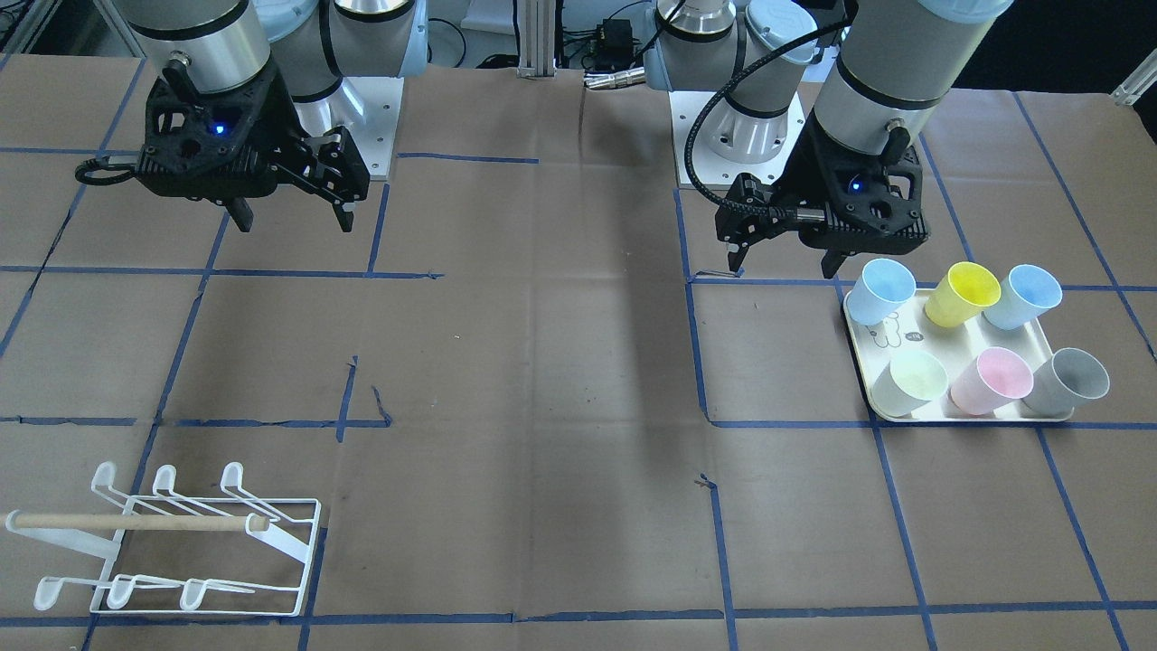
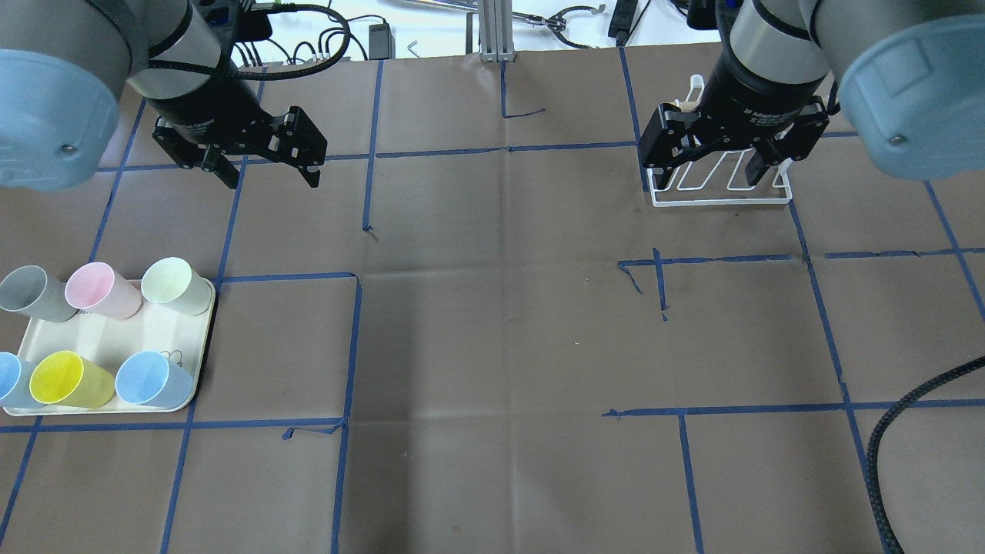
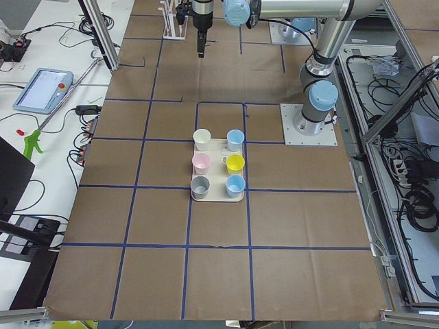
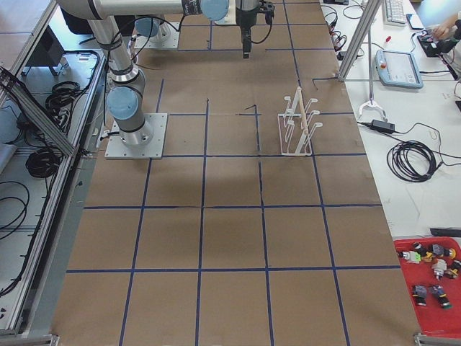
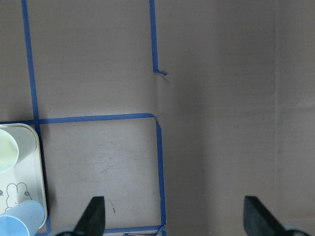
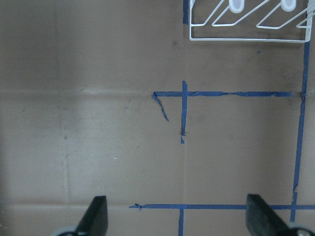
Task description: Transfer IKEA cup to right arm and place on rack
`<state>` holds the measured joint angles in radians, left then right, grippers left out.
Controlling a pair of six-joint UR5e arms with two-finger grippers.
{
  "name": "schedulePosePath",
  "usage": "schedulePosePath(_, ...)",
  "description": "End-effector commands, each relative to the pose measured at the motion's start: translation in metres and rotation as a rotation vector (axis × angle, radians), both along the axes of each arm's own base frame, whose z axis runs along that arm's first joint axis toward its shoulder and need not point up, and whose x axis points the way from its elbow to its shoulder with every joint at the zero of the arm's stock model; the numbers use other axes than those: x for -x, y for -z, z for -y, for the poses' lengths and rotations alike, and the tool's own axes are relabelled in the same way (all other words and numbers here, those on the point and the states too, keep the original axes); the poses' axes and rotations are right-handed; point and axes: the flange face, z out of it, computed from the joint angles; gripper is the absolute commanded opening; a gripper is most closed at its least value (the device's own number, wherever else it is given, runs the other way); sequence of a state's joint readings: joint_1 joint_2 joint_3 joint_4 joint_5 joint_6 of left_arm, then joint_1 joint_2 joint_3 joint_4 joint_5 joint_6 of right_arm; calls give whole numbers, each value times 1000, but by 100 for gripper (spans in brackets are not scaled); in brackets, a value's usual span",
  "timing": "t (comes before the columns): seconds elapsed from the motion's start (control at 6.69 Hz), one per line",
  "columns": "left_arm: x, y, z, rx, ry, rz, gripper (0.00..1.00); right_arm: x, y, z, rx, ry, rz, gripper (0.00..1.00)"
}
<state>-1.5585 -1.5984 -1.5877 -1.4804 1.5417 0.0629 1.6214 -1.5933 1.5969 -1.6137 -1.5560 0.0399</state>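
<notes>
Hovering with my left gripper (image 2: 272, 181) and right gripper (image 2: 709, 181) both spread wide and empty, I risk toppling neighbouring cups (image 2: 173, 285) on the crowded tray (image 2: 154, 332) when grasping one.

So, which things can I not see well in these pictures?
- Overhead view: the rack is mostly hidden behind the right gripper; the leftmost blue cup is cut by the left edge.
- Right wrist view: only the rack's near edge shows; the top edge cuts the rest.
- Left wrist view: the tray, a pale green cup and a blue cup are cut by the left edge.
</notes>
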Motion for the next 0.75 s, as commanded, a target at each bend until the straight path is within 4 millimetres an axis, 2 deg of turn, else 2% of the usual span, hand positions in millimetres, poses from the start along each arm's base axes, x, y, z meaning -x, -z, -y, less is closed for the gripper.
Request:
schedulePosePath(0.0,-3,0,0,-1,2,0,100,0,0,0,0,0,4,100)
schedulePosePath(0.3,-13,4,2,-8,31,4,100,0,0,0,0,0,4,100)
schedulePosePath(0.45,-41,12,5,-22,15,2,100,0,1,0,-3,1,3,100)
schedulePosePath(0.6,-82,17,8,-30,17,1,100,0,0,0,-1,0,2,100)
